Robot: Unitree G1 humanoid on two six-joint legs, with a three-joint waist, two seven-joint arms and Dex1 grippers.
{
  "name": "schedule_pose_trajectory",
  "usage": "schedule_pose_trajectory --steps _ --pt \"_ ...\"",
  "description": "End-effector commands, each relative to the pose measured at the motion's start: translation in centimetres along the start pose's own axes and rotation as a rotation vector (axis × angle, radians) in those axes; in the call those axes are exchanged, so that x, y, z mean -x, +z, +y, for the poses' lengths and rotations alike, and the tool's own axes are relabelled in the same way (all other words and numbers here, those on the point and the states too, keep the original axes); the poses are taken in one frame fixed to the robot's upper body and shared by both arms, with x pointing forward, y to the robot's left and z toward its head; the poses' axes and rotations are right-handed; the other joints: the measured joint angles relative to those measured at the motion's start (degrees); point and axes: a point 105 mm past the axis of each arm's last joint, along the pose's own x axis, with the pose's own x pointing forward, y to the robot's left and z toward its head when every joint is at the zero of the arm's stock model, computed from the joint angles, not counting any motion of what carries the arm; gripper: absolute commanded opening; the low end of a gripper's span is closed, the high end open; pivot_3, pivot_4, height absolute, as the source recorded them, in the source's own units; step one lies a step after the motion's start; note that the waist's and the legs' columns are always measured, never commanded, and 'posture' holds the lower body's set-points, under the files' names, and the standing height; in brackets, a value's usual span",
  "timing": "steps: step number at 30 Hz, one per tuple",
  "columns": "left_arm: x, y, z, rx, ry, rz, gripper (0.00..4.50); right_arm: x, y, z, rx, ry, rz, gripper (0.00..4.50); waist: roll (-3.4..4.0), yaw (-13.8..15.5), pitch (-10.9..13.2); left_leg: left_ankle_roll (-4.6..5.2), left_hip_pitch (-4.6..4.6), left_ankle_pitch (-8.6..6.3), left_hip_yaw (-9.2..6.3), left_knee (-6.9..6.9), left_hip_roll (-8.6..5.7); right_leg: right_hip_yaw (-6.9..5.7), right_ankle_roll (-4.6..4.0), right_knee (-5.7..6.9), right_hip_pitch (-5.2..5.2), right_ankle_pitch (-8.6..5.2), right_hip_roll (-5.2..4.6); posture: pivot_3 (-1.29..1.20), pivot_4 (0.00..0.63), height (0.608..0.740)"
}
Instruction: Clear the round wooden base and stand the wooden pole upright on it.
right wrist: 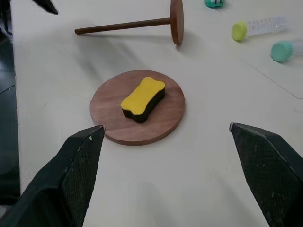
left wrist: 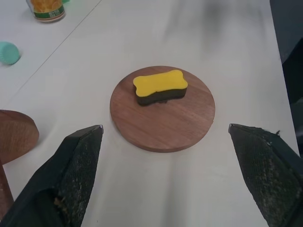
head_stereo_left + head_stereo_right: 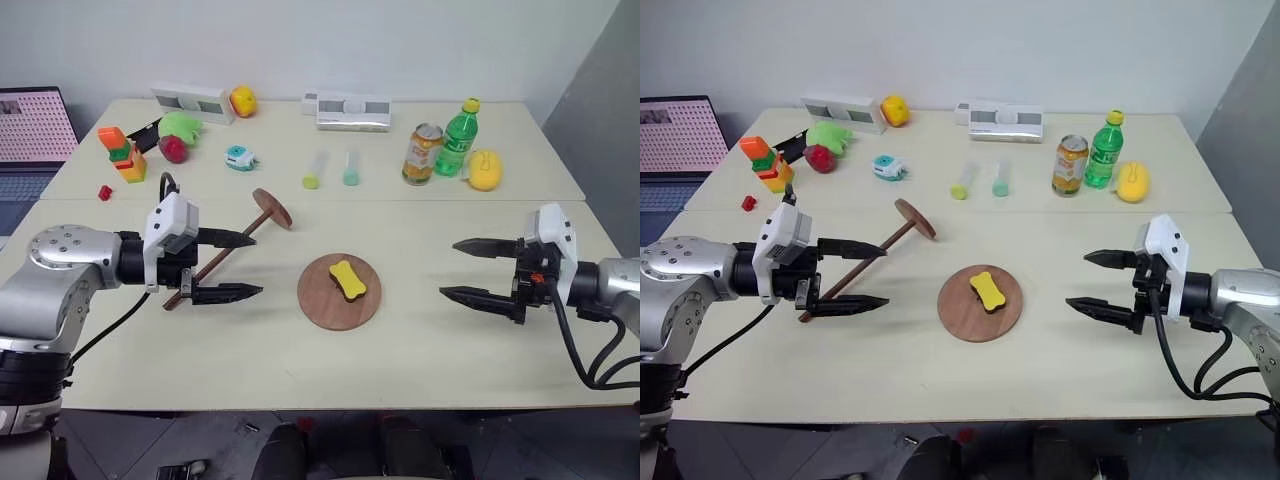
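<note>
The round wooden base (image 3: pixel 325 300) lies flat in the middle of the table, with a yellow bone-shaped sponge (image 3: pixel 348 279) on top of it. The wooden pole (image 3: pixel 232 246) lies on its side to the left of the base, its disc head (image 3: pixel 272 208) tipped up at the far end. My left gripper (image 3: pixel 245 265) hovers open over the pole's shaft, pointing toward the base. My right gripper (image 3: pixel 452 268) stands open on the other side of the base, also pointing at it. Both wrist views look at the base (image 2: pixel 189 118) (image 1: pixel 168 109) between wide-spread fingers.
Along the back stand a green bottle (image 3: pixel 457 138), an orange can (image 3: pixel 423 153), a yellow toy (image 3: pixel 485 170), two capped tubes (image 3: pixel 330 170), white boxes (image 3: pixel 347 109), toy fruit (image 3: pixel 178 135) and coloured blocks (image 3: pixel 122 153). A laptop (image 3: pixel 30 140) sits at the far left.
</note>
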Motion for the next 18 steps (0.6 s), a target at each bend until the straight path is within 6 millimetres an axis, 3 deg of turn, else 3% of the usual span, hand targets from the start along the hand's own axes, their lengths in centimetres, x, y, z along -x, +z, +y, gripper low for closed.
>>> schedule_pose_trajectory --steps 1,5,11,18 --pt "0.1 0.9 -0.3 -0.061 -0.002 -0.028 4.45 -1.1 1.3 0.8 0.05 -0.012 -0.034 4.41 0.0 0.0 0.0 0.0 -0.01 0.0 -0.01 0.0 0.01 -0.01 0.0 0.0 0.0 0.0 0.0 0.0 0.15 0.74" --pt "0.2 1.1 -0.3 -0.086 -0.02 -0.038 4.45 -2.6 1.1 1.4 0.031 0.004 -0.036 4.41 0.0 0.0 0.0 0.0 -0.05 0.0 -0.01 0.0 0.0 -0.02 0.0 -0.01 -0.02 0.0 0.0 0.0 0.15 0.74" --pt "-0.7 1.2 -0.9 -0.123 -0.098 -0.039 4.45 -7.8 -1.2 1.0 0.021 -0.064 0.057 4.41 -0.01 -0.3 0.0 0.0 -0.03 0.01 -0.01 0.02 0.0 -0.01 0.0 0.05 -0.06 0.0 0.01 0.0 0.15 0.74" --pt "-1.2 1.0 -1.3 -0.119 -0.129 -0.03 4.45 -12.6 -2.0 1.7 -0.079 -0.112 0.121 4.41 0.0 -0.46 0.01 -0.02 -0.32 0.02 -0.05 0.04 0.0 -0.04 -0.01 0.08 -0.34 0.0 0.02 0.0 0.15 0.74"
